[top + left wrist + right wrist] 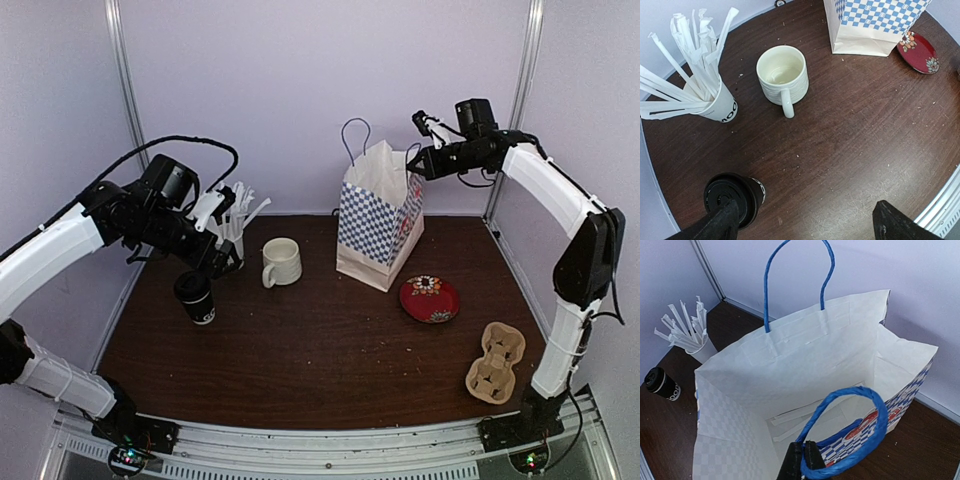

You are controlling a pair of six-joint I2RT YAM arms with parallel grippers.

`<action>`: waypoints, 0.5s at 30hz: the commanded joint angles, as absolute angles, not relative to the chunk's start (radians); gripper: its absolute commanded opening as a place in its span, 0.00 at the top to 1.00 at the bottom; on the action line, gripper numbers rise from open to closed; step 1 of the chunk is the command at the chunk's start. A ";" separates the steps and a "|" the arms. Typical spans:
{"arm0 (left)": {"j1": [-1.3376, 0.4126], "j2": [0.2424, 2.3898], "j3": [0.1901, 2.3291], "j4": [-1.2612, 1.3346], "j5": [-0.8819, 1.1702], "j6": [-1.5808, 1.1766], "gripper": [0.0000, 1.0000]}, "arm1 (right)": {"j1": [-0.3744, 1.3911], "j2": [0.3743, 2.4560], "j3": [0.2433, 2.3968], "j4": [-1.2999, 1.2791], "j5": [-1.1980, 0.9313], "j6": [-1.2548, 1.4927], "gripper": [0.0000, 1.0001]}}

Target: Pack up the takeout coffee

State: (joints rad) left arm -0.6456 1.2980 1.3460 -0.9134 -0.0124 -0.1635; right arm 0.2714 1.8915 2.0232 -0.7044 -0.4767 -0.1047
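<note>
Takeout coffee stands lidded at the left of the top view; my right claw is pinched tight on the near blue handle of the paper bag.

My left claw gapes wide above the coffee. One finger overlaps the lid in the wrist view; I cannot tell if they touch, and both fingers run off the bottom edge. Between coffee and bag sit the cream mug and the cup of straws. The red plate and cardboard carrier lie lower right. The handle partly hides the bag's floor.
</note>
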 commanded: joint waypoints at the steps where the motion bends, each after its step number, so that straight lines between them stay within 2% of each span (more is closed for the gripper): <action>1: -0.652 1.309 1.350 -0.865 -0.003 -0.165 0.02 | 0.288 1.762 1.946 -0.646 -0.617 -0.107 1.00; 7: -0.652 1.302 1.349 -0.800 0.070 -0.152 0.04 | 0.333 1.676 1.874 -0.658 -0.745 -0.120 1.00; 15: -0.652 1.308 1.437 -0.816 0.059 -0.219 0.02 | 0.450 1.610 1.802 -0.707 -0.842 -0.219 1.00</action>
